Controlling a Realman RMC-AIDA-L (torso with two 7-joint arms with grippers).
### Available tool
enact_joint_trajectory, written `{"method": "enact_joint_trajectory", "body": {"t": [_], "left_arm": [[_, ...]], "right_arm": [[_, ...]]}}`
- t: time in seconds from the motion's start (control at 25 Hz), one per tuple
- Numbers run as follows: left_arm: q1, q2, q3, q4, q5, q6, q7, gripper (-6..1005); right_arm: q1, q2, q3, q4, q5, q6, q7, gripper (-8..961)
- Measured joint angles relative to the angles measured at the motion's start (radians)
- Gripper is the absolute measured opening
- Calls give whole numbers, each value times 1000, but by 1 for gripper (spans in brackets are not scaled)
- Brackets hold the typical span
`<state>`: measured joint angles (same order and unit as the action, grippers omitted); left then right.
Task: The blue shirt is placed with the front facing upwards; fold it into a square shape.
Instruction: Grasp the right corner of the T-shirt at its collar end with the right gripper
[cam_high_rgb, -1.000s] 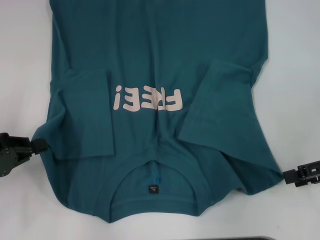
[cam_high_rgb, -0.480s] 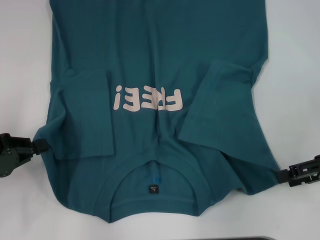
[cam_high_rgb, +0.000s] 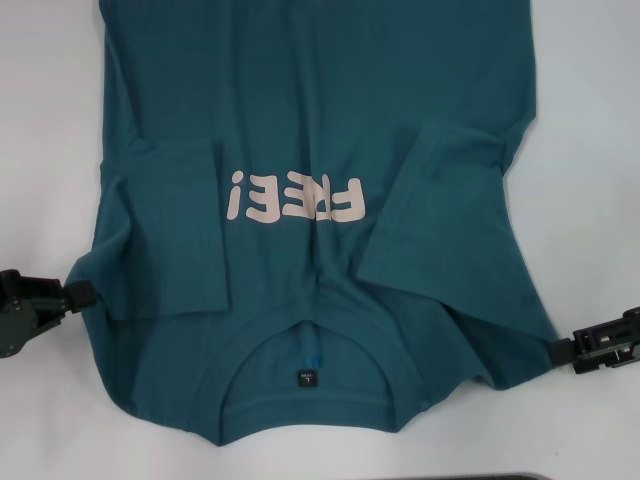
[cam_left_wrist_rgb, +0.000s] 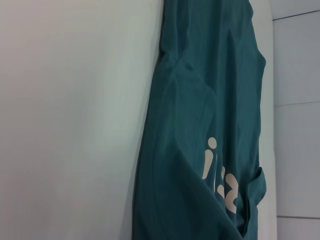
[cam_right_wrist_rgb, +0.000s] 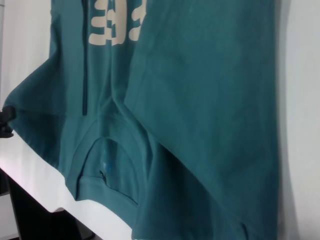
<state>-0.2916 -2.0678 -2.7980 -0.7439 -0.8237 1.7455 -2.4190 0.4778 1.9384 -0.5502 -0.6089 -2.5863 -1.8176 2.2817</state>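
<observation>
Lying front-up on the white surface (cam_high_rgb: 45, 150), the blue shirt (cam_high_rgb: 310, 120) has both sleeves folded inward and collar nearest me. Since a second ago the right pincer (cam_high_rgb: 562, 354) has closed in to touch the shoulder edge; the left pincer (cam_high_rgb: 78, 292) stays at its side. The left seems to pinch cloth; whether the right does, I cannot tell. Room unseen.

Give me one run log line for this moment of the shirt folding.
shirt: front up, sleeves folded in | left gripper: at shirt's left shoulder edge | right gripper: at right shoulder edge | table: white
</observation>
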Motion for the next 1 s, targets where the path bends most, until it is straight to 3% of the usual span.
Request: {"method": "enact_joint_trajectory", "body": {"t": [0.64, 1.0], "left_arm": [[2, -1, -2, 0, 0, -1, 0, 0], [3, -2, 0, 0, 0, -8, 0, 2]], "right_arm": [[1, -6, -17, 0, -2, 18, 28, 701], [15, 7, -22, 2, -2, 33, 30, 701]]}}
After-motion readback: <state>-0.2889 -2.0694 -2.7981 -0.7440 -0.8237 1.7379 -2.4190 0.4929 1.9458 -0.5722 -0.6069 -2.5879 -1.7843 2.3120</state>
